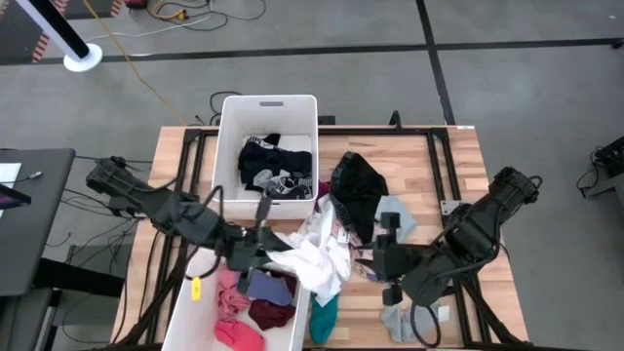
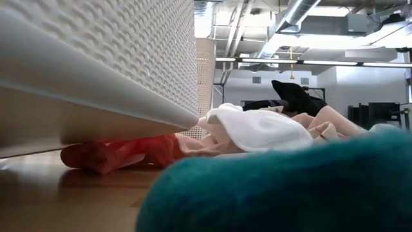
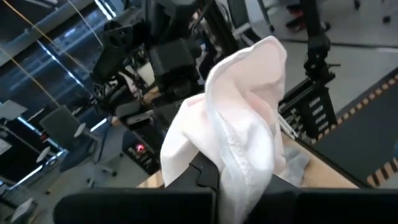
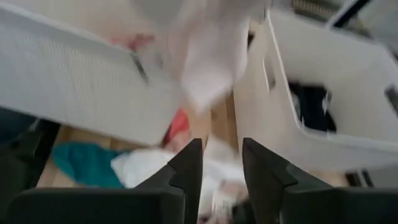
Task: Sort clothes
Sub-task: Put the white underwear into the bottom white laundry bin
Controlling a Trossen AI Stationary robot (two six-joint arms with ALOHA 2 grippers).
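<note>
1. Left claw (image 1: 265, 255) is clamped on a white garment (image 1: 317, 261). From the left wrist cam you can see the cloth (image 3: 239, 118) bunched up and rising out from between the fingers, so it's a solid grab.
2. That claw sits right at the edge of the near bin (image 1: 187, 297), with the white garment trailing off to its right over the pile in the middle of the counter (image 1: 458, 166).
3. Inside that bin, just below the left claw: pink (image 1: 232, 302), maroon (image 1: 271, 314) and a blue-grey piece (image 1: 269, 286).
4. Far bin (image 1: 234, 122) is just beyond the left claw and holds black stuff (image 1: 265, 156) plus some grey socks (image 1: 288, 185).
5. Right claw (image 1: 382, 255) hangs on the other side of the pile, fingers (image 4: 186, 168) apart, holding nothing.
6. Near the right claw: a black garment (image 1: 359, 190) beyond it, a grey-blue one (image 1: 398, 216) beside that, and a grey sock (image 1: 400, 322) on its near side.
7. A teal piece (image 1: 324, 317) lies between the two claws by the near bin's corner. It fills the lower right of the low cam (image 2: 277, 193) too.
</note>
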